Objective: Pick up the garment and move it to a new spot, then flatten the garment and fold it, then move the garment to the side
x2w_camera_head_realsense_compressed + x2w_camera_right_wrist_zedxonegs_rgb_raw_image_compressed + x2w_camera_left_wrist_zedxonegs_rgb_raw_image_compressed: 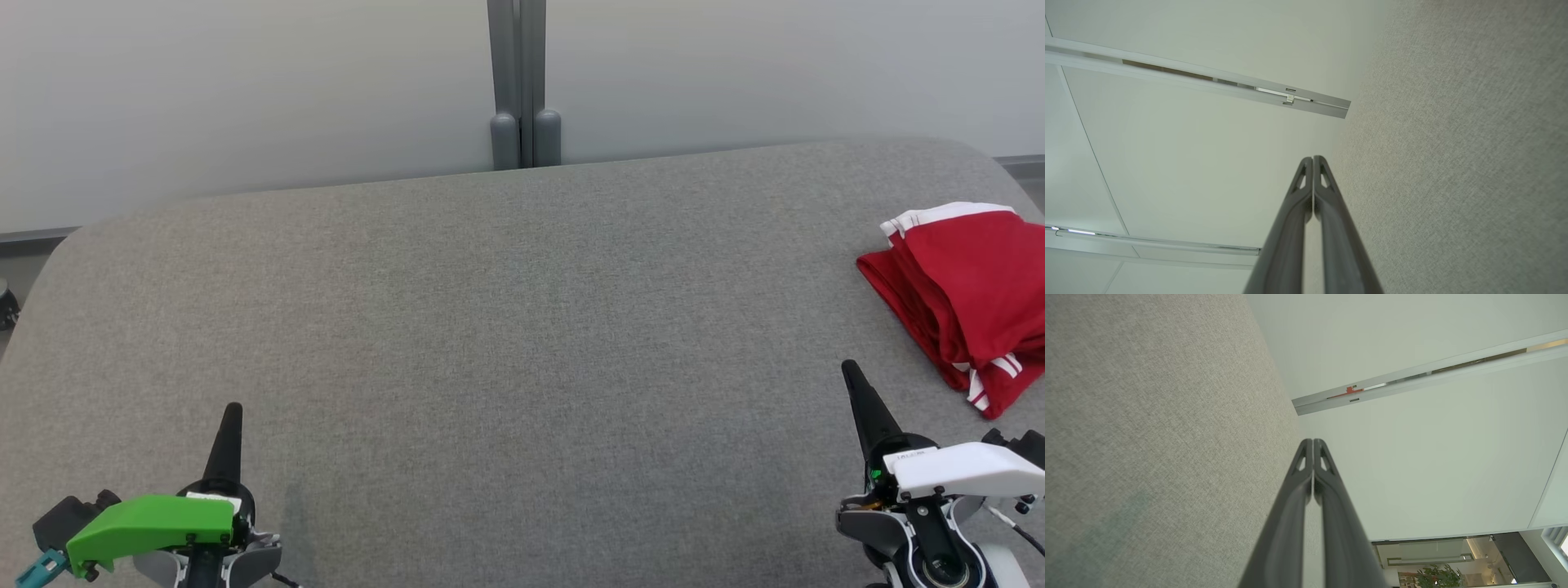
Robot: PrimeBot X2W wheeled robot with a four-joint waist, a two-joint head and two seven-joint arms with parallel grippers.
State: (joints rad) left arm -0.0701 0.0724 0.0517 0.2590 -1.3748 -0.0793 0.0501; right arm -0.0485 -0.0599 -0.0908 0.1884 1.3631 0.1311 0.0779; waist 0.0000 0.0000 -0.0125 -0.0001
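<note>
- Lying folded at the right edge of the grey surface (pixel 490 327), toward its far right corner, the garment (pixel 967 286) is a compact red stack. A white band runs along its far side and white stripes mark its near corner. Its right part runs out of the head view.
- My right gripper (pixel 850 369) is closed and holds nothing. The two dark fingers are pressed together into one point, and the right wrist view shows the tips meeting with no cloth between them.
- That gripper sits over the near right part of the surface. Its point is near the garment's near left side but apart from it, with bare grey fabric between.
- My left gripper (pixel 233 411) is likewise closed and empty, fingers together at the tips, with a gap toward the base. It sits over the near left part of the surface, well apart from the garment.
- Both sets of fingertips hang well above the surface.
- A green cover (pixel 151 523) caps my left wrist, and a white cover (pixel 963 469) caps my right.
- Beyond the far edge stands a pale wall (pixel 245 98), with a grey upright post (pixel 518 82) at about its middle.
- The left wrist view also takes in a green plant (pixel 1437 576) at its lower right.
</note>
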